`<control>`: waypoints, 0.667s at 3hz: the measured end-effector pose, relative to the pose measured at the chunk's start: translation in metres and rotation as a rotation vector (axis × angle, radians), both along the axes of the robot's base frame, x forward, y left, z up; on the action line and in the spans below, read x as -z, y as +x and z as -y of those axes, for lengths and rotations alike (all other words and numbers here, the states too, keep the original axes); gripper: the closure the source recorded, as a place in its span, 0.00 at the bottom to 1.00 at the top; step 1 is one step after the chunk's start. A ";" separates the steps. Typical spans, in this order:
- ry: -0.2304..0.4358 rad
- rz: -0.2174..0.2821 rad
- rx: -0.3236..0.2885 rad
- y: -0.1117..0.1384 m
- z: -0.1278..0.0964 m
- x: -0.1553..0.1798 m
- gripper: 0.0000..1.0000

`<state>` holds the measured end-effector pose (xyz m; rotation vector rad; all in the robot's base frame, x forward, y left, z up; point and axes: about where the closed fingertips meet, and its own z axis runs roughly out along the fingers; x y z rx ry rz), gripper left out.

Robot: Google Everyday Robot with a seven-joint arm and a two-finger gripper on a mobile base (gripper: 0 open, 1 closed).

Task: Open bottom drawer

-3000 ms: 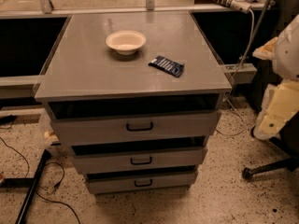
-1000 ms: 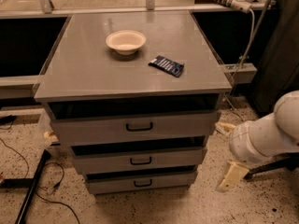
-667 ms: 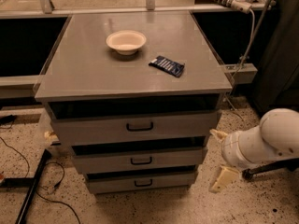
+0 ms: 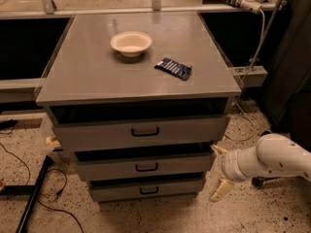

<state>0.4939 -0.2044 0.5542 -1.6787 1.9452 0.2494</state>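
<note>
The grey cabinet has three drawer fronts. The bottom drawer [image 4: 121,191] is the narrowest and lowest, with a small black bar handle [image 4: 148,190]. It sits shut, nearly flush under the middle drawer [image 4: 112,168]. The top drawer [image 4: 97,134] is the widest. My gripper [image 4: 218,171] is low at the cabinet's right side, level with the middle and bottom drawers. It is open, with one cream fingertip [image 4: 217,149] above and the other finger [image 4: 221,191] below. It holds nothing and is right of the bottom drawer's front corner.
A white bowl [image 4: 130,43] and a dark blue packet [image 4: 173,68] lie on the cabinet top [image 4: 87,76]. Black cables [image 4: 53,188] and a black bar [image 4: 31,198] lie on the speckled floor at left. A cable [image 4: 252,57] hangs at right.
My arm has come down from the upper right and moved left toward the cabinet's lower right side. The drawers have not moved.
</note>
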 end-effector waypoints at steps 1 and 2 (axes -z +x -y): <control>0.074 -0.065 0.013 -0.003 -0.006 0.043 0.00; 0.075 -0.066 0.013 -0.003 -0.006 0.043 0.00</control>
